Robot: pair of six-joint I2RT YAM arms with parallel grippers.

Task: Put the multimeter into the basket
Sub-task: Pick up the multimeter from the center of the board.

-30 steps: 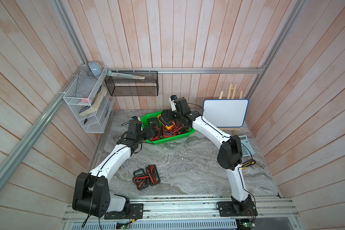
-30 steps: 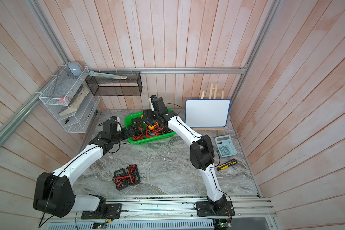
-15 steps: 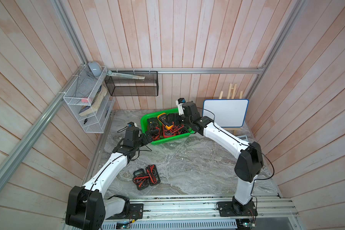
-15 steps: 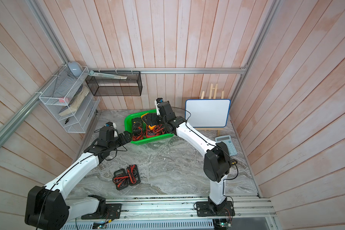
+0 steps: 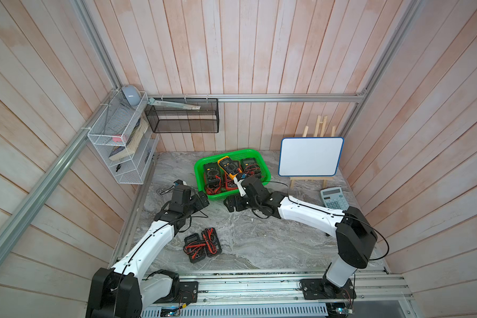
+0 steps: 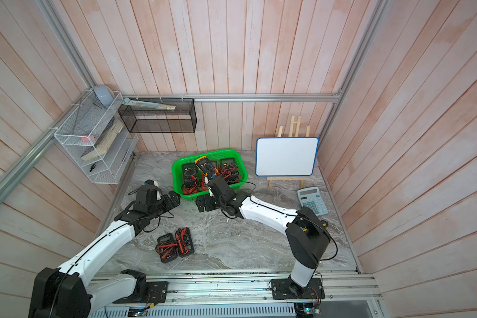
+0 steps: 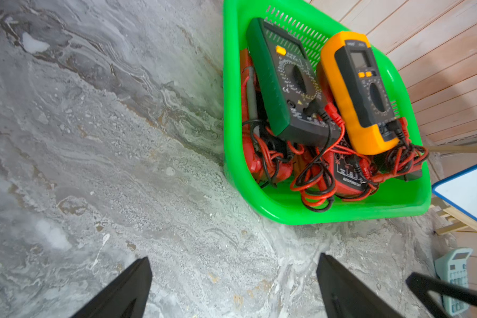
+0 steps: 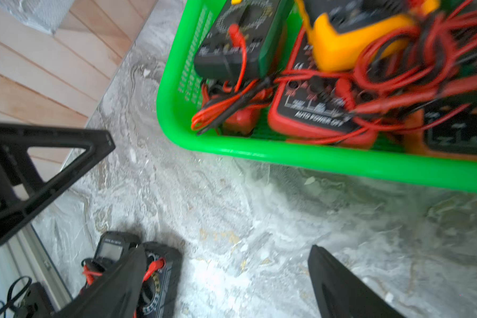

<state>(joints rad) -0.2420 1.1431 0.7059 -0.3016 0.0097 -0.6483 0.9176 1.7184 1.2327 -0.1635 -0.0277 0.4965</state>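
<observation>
The green basket (image 5: 198,176) (image 6: 175,176) stands at the back of the table and holds several multimeters with tangled red and black leads, an orange one (image 5: 227,166) on top. Two black multimeters (image 5: 203,245) (image 6: 175,245) lie side by side on the marble near the front. My left gripper (image 5: 203,199) (image 7: 233,257) is open over bare marble just left of the basket's front corner. My right gripper (image 5: 232,205) (image 8: 226,247) is open and empty, in front of the basket's front rim (image 8: 314,159).
A whiteboard on a wooden easel (image 5: 310,157) stands right of the basket. A calculator (image 5: 333,198) lies in front of it. A black mesh bin (image 5: 182,118) and a white wire rack (image 5: 121,146) hang on the back-left walls.
The right gripper has come off the basket and down to well above the marble in front of it. The left gripper has drawn back from the basket's left side. Both stayed open.
</observation>
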